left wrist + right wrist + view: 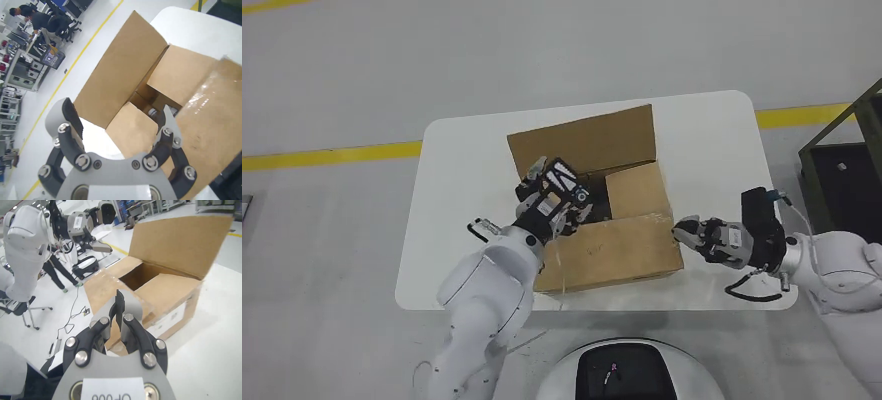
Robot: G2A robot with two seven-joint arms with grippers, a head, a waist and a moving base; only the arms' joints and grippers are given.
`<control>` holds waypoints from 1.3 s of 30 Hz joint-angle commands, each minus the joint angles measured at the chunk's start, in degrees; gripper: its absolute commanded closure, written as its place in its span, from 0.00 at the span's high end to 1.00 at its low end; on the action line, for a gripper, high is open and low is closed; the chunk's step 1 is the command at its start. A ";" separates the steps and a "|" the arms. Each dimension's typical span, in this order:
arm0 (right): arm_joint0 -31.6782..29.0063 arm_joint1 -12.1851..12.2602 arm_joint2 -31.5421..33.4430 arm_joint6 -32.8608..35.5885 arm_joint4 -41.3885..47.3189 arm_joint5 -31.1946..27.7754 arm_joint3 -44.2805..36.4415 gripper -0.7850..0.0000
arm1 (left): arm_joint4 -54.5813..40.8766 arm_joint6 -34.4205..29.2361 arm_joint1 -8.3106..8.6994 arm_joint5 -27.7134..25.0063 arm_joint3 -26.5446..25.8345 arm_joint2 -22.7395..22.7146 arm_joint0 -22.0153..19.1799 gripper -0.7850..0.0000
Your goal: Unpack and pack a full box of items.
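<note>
Half-open cardboard box (627,250), perhaps bottle (152,112) inside

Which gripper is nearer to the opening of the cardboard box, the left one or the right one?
Left. The left gripper hangs open over the box, right at the opening. The right gripper, shut, is outside the cardboard box, beside one end.

The box (622,250) is plain brown cardboard, matt and slightly fibrous. The flap just ahead of the right gripper carries clear tape (200,98) (glossy, wrinkled, catching the light). That gripper's fingers (53,117) are smooth grey metal with rough black pads (72,113) and shiny screws (82,160). The table (712,130) beneath looks smooth, white and matt.
</note>
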 commanded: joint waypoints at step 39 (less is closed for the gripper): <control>17.33 0.79 -9.67 11.05 7.02 17.50 13.57 0.00 | -8.95 3.64 1.23 -3.08 -8.20 -7.00 11.59 1.00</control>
